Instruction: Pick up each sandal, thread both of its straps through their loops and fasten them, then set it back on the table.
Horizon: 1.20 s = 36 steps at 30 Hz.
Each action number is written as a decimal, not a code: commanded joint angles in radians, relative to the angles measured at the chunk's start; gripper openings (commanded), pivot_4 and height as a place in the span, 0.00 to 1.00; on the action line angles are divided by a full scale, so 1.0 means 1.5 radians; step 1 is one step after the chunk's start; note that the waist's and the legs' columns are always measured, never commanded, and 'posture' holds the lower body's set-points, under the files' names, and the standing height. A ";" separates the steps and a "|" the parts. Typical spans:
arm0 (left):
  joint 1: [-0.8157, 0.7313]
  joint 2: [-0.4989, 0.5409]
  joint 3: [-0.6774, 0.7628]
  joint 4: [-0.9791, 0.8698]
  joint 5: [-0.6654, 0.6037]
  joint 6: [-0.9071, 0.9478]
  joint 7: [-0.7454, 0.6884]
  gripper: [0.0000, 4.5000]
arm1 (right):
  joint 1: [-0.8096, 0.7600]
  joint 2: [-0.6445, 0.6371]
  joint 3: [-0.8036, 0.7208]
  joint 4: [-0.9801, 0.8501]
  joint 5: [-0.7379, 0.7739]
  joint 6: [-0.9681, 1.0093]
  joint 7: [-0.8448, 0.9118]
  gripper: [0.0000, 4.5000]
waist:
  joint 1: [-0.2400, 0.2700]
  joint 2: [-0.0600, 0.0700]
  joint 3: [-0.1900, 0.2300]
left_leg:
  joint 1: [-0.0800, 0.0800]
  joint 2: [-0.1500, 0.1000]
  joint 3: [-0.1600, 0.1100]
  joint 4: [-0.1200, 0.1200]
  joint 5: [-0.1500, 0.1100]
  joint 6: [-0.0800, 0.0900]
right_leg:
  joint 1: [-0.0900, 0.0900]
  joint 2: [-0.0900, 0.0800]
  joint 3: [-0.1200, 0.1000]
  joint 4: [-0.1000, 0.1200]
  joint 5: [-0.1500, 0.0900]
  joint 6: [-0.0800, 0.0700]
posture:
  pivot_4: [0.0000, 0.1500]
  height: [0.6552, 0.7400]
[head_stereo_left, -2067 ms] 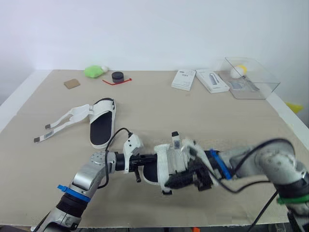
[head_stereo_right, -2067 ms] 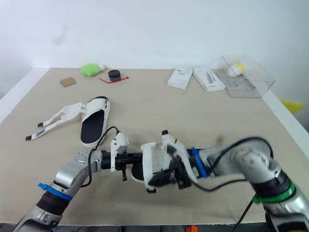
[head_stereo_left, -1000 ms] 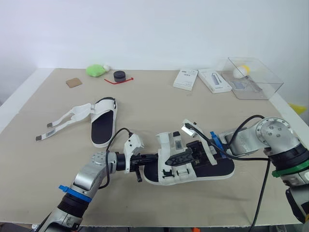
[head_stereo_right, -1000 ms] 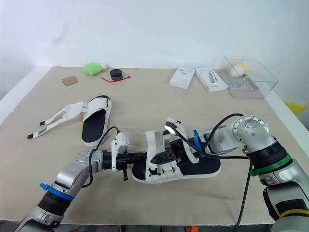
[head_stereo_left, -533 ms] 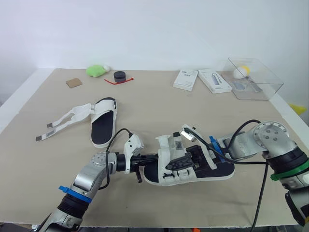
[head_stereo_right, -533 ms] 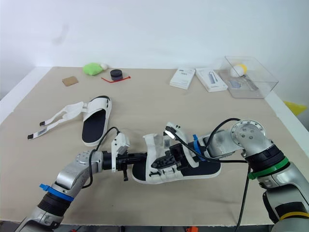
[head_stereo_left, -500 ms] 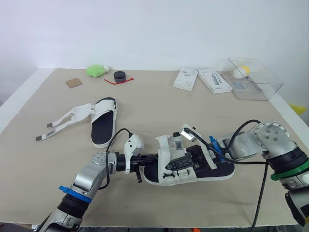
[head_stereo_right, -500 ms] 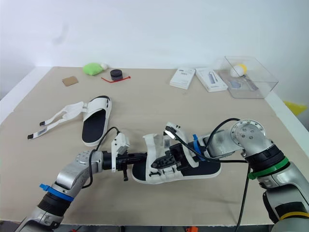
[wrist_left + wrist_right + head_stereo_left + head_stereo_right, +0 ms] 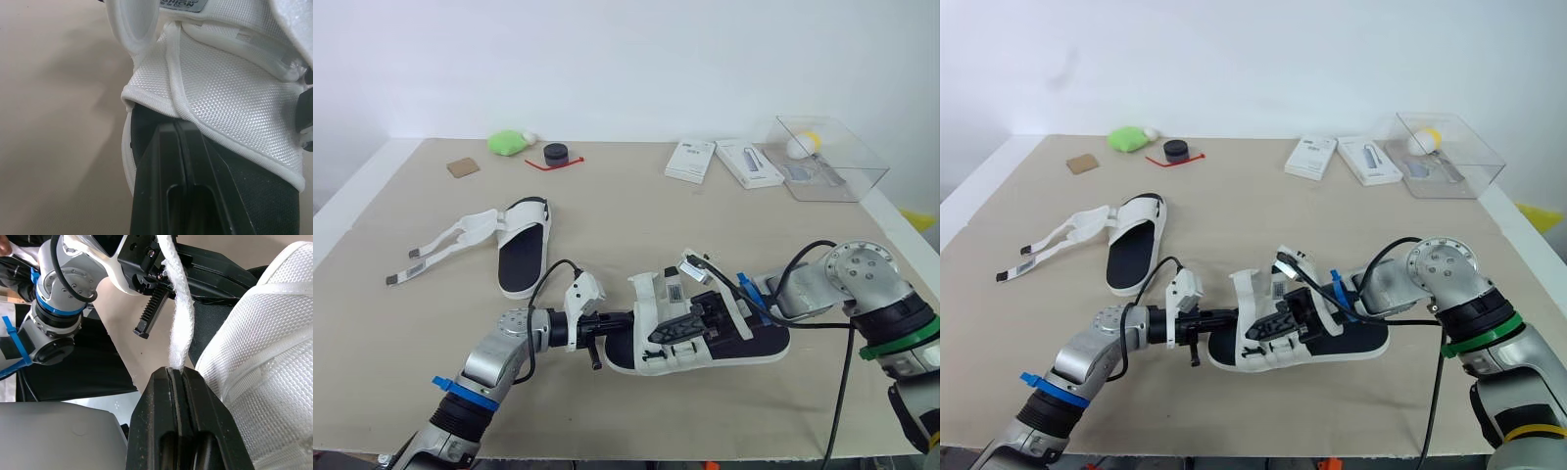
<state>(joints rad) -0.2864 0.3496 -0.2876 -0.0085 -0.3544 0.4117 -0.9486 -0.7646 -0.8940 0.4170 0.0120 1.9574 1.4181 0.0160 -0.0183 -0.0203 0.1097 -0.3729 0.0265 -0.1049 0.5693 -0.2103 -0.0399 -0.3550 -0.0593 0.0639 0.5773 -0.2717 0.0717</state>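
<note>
A white sandal with a black footbed (image 9: 756, 345) lies sole down near the table's front edge. My left gripper (image 9: 612, 320) is shut on its toe end, where the white woven upper (image 9: 220, 93) meets the sole. My right gripper (image 9: 674, 331) reaches over the sandal from the right and is shut on one white strap (image 9: 179, 328); the strap end stands up between its fingers (image 9: 161, 396). The second sandal (image 9: 521, 253) lies flat at the left of the table, its two straps (image 9: 435, 250) unfastened and spread out to the left.
Along the table's far edge sit a clear plastic box (image 9: 829, 162) holding a yellow ball, two white packets (image 9: 688, 159) (image 9: 747, 164), a black disc (image 9: 554, 154), a green lump (image 9: 506, 144) and a brown square (image 9: 462, 167). Bare tabletop lies between the two sandals.
Two seconds ago the sandal was already sole down in the same place; my right gripper has since moved a little toward the back of the table. Hardly any motion in the last half second.
</note>
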 commanded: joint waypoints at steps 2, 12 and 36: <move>0.023 0.005 -0.024 0.044 0.036 0.021 0.017 0.00 | -0.024 0.006 -0.009 0.014 0.010 0.005 0.012 0.02 | 0.000 0.000 0.000 | 0.000 0.000 0.000 0.000 0.000 0.000 | 0.000 0.000 0.000 0.000 0.000 0.000 | 1.00 1.00; 0.026 0.004 -0.026 0.042 0.037 0.023 0.018 0.00 | -0.006 -0.002 0.000 0.003 0.010 0.008 0.003 0.02 | 0.000 0.000 0.000 | 0.000 0.000 0.000 0.000 0.000 0.000 | 0.000 0.000 0.000 0.000 0.000 0.000 | 1.00 1.00; 0.026 0.003 -0.026 0.047 0.040 0.022 0.019 0.00 | 0.038 -0.015 -0.026 -0.188 -0.188 0.014 0.020 0.02 | 0.001 0.000 -0.003 | 0.000 0.000 -0.001 -0.001 0.000 0.000 | 0.000 0.000 0.000 0.000 0.000 0.000 | 1.00 1.00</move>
<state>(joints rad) -0.2765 0.3415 -0.2903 -0.0087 -0.3528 0.4111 -0.9466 -0.7217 -0.9155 0.3653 -0.2197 1.7218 1.3935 0.0182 -0.0174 -0.0209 0.1057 -0.3736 0.0260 -0.1061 0.5681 -0.2106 -0.0405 -0.3549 -0.0596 0.0633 0.5770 -0.2720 0.0721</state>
